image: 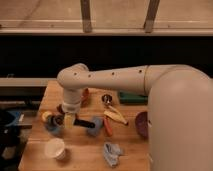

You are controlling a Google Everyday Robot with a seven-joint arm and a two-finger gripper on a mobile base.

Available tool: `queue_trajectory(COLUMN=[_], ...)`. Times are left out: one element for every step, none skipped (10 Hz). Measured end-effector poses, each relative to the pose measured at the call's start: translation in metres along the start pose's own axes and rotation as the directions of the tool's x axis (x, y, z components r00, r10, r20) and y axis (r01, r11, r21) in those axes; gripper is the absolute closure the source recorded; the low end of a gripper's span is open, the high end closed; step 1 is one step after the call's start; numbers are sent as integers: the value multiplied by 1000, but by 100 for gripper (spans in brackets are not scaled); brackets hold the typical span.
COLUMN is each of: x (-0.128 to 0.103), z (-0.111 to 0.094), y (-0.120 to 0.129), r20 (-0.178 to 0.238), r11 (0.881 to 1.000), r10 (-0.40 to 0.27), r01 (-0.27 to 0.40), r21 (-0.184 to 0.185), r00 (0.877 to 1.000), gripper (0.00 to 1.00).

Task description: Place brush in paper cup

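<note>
One white arm [110,77] reaches in from the right across the wooden surface [85,150], bends at a rounded elbow over the left half and drops straight down. Its claw [67,120] hangs at the left side of the surface, well above the boards. The wrist and shadow cover it, so I cannot tell whether the claw is open or closed.

The brush [84,121] lies roughly level just to the right of the claw, its black handle pointing right. The near end of the handle meets the claw, and it may be held there, though the contact itself is not clear. Its far end stops at a small blue object [95,128].

The paper cup [55,148] stands upright near the front left corner of the surface, in front of the claw and apart from it, its mouth open upward. The brush is not in it.

A blue cup with a separate orange-yellow round thing behind it sits just left of the claw. To the right of the brush lies a yellow banana-like piece [116,116], with an orange-handled tool [108,128] beside it. Further right, a dark purple bowl [141,124] sits partly hidden by the robot's white body. A crumpled blue-grey cloth [112,152] lies near the front edge, well right of the paper cup. At the back of the surface, a flat green item [131,97] rests under the arm.
</note>
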Motion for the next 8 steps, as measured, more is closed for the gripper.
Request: queue_trajectory(x=[-6,-8,-8,-8,-8,-8,-8,-6], z=[1,1,1,1,1,0,1,5], y=[8,12,12,12,12,12,11,10], r20=[9,13,14,14,14,15,22,31], r11=[999,999,999,999,999,999,999,998], r10=[-33,-52,-51,-51,-51,-50,-53,-57], r01=[33,52,51,51,51,50,53,57], r21=[0,0,0,0,0,1,-4,-14], r00=[999,999,999,999,999,999,998,998], gripper=[81,81,81,81,81,81,81,81])
